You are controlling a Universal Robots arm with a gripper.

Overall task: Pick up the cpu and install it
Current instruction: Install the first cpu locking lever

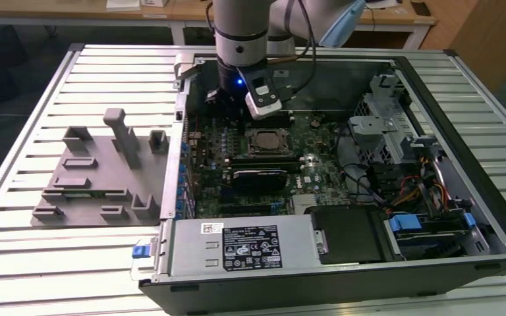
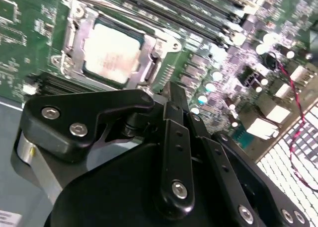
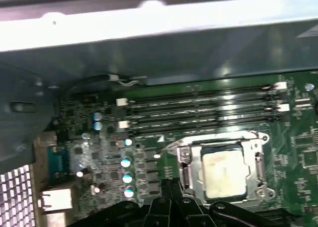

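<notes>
- The jaws (image 2: 171, 95) of the black gripper are pressed together with nothing between them, as seen in both wrist views (image 3: 169, 185).
- They hover just above the green motherboard (image 1: 315, 172), beside the processor socket and not touching it.
- The cpu (image 2: 110, 53), a silvery square chip, sits flat inside the socket's metal frame (image 2: 74, 18); the first wrist view (image 3: 221, 172) and the exterior view (image 1: 265, 141) show it there too.
- Long dark memory slots (image 3: 208, 110) run next to the socket.
- The motherboard lies in an open computer case (image 1: 464, 131), with a silver power supply (image 1: 244, 247) at its near edge.
- The case rests on a slatted metal surface (image 1: 121, 72).
- A grey holder tray (image 1: 99, 174) lies on the surface at the exterior view's left of the case.
</notes>
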